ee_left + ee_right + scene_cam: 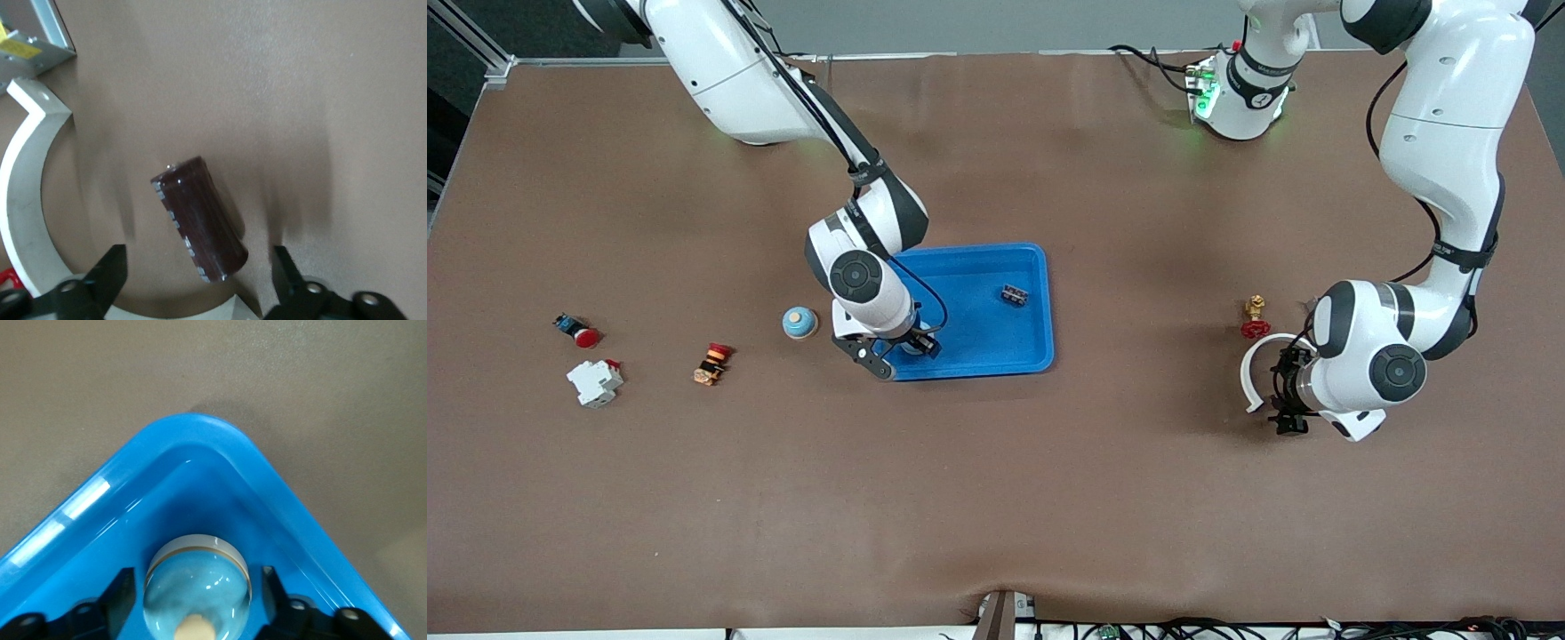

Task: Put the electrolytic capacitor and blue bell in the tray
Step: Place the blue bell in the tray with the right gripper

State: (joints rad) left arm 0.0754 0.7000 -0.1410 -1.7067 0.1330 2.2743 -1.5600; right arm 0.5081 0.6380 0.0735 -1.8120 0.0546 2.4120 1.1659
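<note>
The bright blue tray (1032, 356) lies mid-table. A light blue bell with a cream knob (198, 583) sits in the tray's corner (193, 437) toward the right arm's end. My right gripper (898, 353) is open around this bell (195, 587), with a finger close on each side. A second blue bell (799, 322) stands on the table just beside the tray. The dark brown cylindrical capacitor (200, 217) lies on the table inside a white C-shaped ring (20, 200). My left gripper (1288, 396) is open and low over it (198, 257). The capacitor is hidden in the front view.
A small black part (1013, 294) lies in the tray. A red-and-gold valve (1255, 318) stands beside the white ring (1254, 369). Toward the right arm's end lie a red-and-orange button (712, 364), a white breaker (594, 382) and a red-capped part (578, 331).
</note>
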